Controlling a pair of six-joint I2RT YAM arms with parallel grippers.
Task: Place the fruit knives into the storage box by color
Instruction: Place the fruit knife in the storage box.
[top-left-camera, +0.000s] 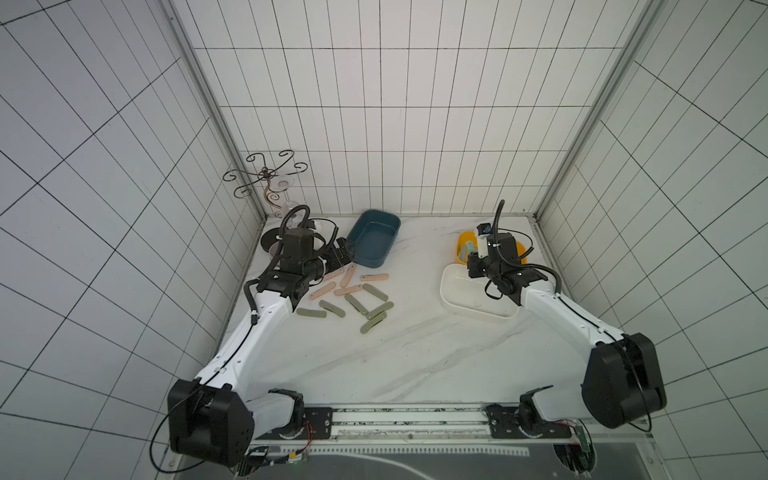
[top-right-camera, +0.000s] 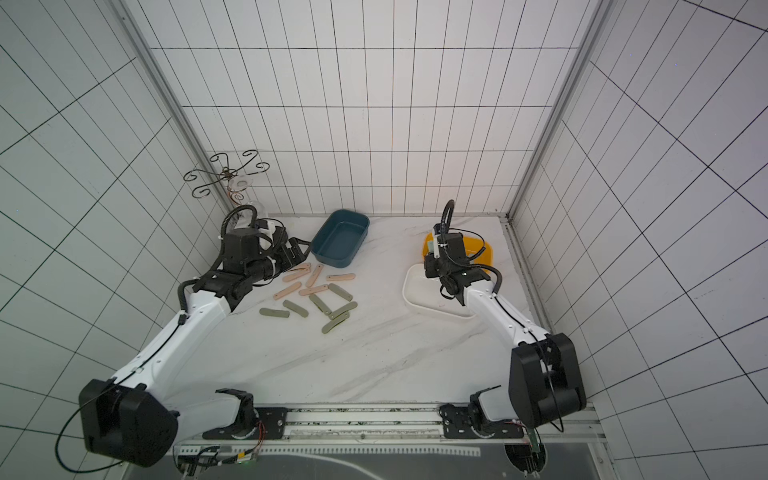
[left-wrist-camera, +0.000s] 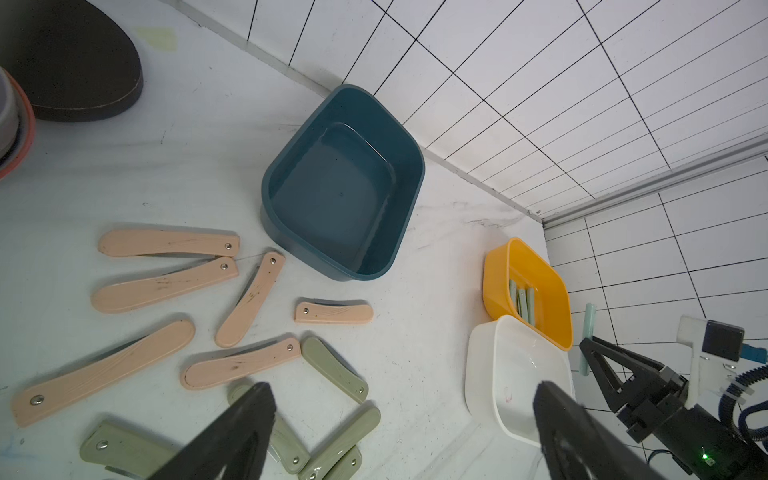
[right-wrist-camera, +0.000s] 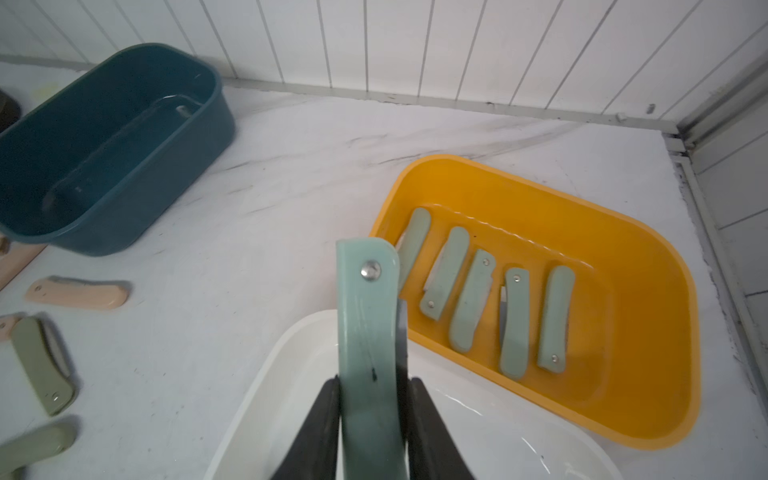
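Several peach-pink fruit knives (top-left-camera: 375, 277) and olive ones (top-left-camera: 356, 303) lie loose on the marble table, left of centre. My left gripper (left-wrist-camera: 403, 399) hangs open and empty over bare table; the olive knives (left-wrist-camera: 334, 370) lie beside one finger and the white box (left-wrist-camera: 515, 374) far off beyond the other. My right gripper (right-wrist-camera: 372, 386) is shut on a pale mint knife (right-wrist-camera: 368, 316), which sticks up over the empty white box (right-wrist-camera: 291, 374). Next to it, the yellow box (right-wrist-camera: 673, 266) holds several mint knives (right-wrist-camera: 473, 299) side by side. The dark blue box (top-left-camera: 370, 259) is empty.
A scrolled wire glass rack (top-left-camera: 266, 174) with a hanging glass stands in the back left corner, on a round black base (top-left-camera: 270, 239) just behind my left wrist. Tiled walls close off the back and both sides. The white and yellow boxes touch each other.
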